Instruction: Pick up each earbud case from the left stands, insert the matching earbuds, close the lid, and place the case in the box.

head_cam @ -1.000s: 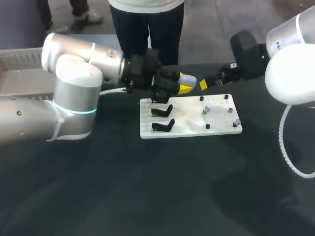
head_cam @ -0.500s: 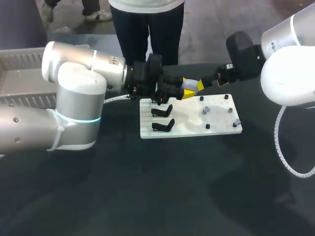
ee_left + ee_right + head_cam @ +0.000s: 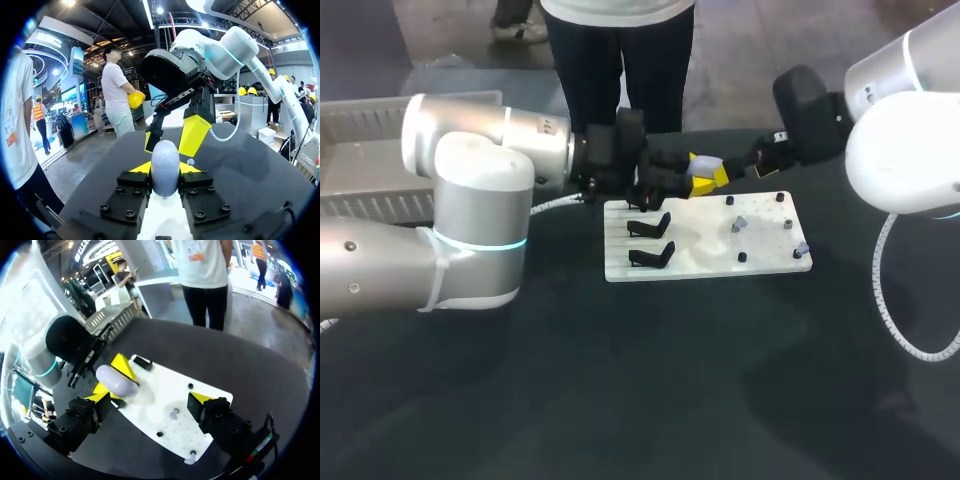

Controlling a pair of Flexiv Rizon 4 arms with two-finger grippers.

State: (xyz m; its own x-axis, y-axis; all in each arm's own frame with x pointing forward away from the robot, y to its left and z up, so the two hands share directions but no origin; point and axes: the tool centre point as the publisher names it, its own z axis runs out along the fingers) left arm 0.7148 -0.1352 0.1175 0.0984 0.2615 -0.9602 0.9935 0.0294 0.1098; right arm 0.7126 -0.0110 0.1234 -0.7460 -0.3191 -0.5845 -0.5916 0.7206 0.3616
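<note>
While the left gripper [image 3: 692,176] holds the earbud case [image 3: 705,163], head view: you find both at upper centre of the frame, over the far edge of the white board [image 3: 770,258].
Right gripper [image 3: 725,172], head view: it has closed in from the upper right over the last second. One yellow tip now sits just beside the case.
Stands [image 3: 650,226], head view: two black stands on the board's left half carry no case.
Left jaws, left wrist view: clamped on the case [image 3: 165,167] from both sides.
Right gripper [image 3: 172,137], left wrist view: fingers apart, just ahead of the case.
Right jaws, right wrist view: wide, holding nothing. The case [image 3: 116,381] lies beside one finger.
Meaning: judge the arms as meeting to work the case. The earbuds [image 3: 740,223] are on the board, not yet inserted. You cannot tell the lid state.
</note>
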